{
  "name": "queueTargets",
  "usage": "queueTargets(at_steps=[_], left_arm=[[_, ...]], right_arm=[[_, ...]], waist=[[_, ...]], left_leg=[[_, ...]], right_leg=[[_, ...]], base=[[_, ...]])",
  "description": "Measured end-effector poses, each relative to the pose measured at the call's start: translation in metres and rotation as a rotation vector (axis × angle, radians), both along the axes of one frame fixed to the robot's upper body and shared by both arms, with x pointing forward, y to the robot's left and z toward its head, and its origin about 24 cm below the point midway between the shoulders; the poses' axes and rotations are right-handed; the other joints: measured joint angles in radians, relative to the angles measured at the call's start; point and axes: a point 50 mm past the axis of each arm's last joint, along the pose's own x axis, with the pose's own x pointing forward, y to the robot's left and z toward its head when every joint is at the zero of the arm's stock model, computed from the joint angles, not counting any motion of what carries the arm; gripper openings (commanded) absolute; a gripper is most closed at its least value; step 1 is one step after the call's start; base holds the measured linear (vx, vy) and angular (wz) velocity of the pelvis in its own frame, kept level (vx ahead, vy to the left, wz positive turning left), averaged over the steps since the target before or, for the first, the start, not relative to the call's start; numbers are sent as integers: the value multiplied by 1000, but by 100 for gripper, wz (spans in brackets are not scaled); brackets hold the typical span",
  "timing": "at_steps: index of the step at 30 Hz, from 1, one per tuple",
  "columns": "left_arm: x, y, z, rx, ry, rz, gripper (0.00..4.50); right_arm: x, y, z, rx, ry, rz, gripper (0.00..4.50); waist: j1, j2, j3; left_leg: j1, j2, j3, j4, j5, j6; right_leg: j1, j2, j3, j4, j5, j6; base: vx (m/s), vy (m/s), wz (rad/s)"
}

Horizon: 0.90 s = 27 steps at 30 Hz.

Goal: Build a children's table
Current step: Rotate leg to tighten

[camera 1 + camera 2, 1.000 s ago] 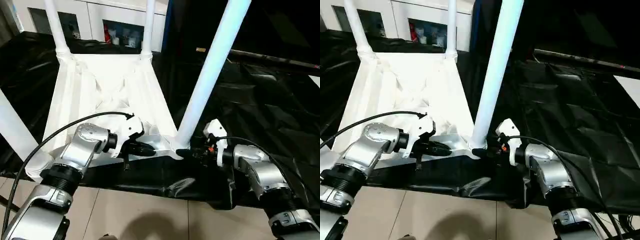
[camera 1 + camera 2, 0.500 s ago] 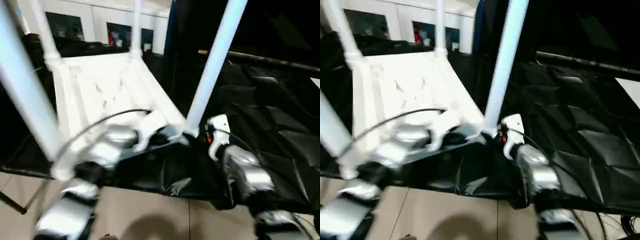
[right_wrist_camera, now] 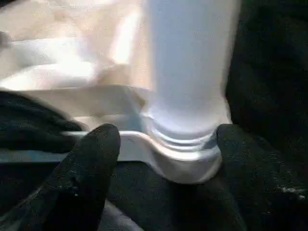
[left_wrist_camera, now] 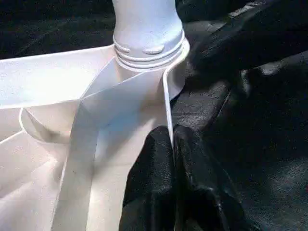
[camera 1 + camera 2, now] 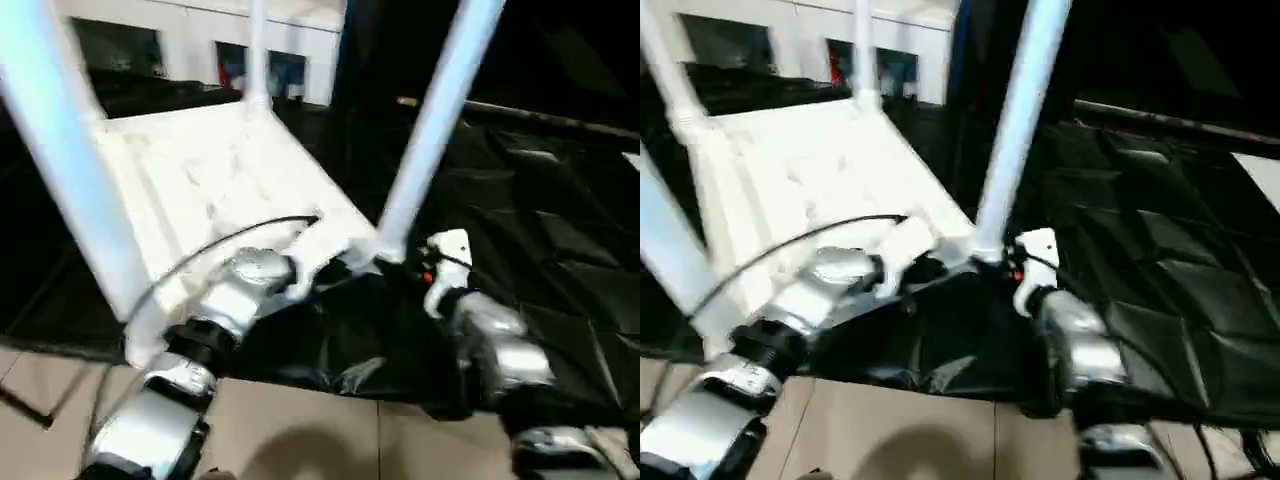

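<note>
**White children's table, upside down with legs fitted**

The children's table lies inverted on the black-draped work table, its ribbed white underside facing up. It sits toward the work table's near-left part, turned at an angle, with one corner reaching close to the near edge. Long tapered white legs stand up from round sockets at its corners: two at the near corners, two at the far corners. In the wrist views the near right leg sits upright in its ringed socket, where thin white ribs meet.
</note>
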Motion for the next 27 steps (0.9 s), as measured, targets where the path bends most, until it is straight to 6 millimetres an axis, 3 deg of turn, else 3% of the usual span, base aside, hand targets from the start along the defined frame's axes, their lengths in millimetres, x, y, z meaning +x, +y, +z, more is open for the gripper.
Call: queueTargets(at_steps=[8, 10, 17, 27], left_arm=[[-23, 35, 2, -27, 91, -222, 0], [-29, 39, 4, -32, 116, -274, 0], [-36, 45, 5, -39, 154, -306, 0], [-38, 49, 6, -46, 167, -295, 0]], right_arm=[[-5, -10, 9, -96, -16, 236, 385], [-6, -6, 10, -92, -19, 293, 385], [-11, 1, 9, -106, -10, 402, 385], [-14, 6, 7, -100, 0, 441, 310]], waist=[[10, -1, 0], [17, -2, 1], [14, -6, 0], [6, -7, 1]], left_leg=[[3, 2, 0, -1, 0, 0], [2, 2, 1, 0, 0, 0], [3, 1, 1, 1, 0, 1], [2, 1, 1, 1, 0, 1]], right_leg=[[0, -1, -1, 0, -1, -1], [0, -2, -1, 0, -2, -1], [0, -2, -1, 0, -3, 0], [-1, -2, -1, 0, -4, 0]], base=[[0, 0, 0], [0, 0, 0], [0, 0, 0], [0, 0, 0]])
